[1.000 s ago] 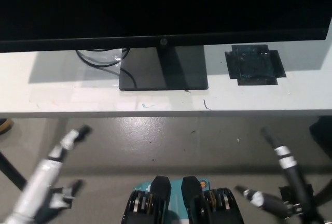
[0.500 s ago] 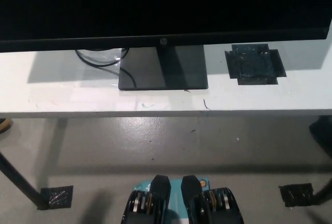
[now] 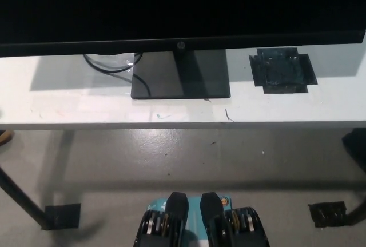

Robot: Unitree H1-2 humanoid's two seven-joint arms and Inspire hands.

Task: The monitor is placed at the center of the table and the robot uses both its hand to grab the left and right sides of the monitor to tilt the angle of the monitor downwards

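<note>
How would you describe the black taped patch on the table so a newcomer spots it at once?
Start at the monitor across the top, then go to its stand base on the white table. Right of the base lies the taped patch: flat, crinkly and cross-shaped, unlike the smooth rectangular base.

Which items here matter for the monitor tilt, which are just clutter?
Job: monitor, its stand base, white table. Neither hand is in view.
Lying about: black cable, black tape patch on the table, tape squares on the floor.
</note>
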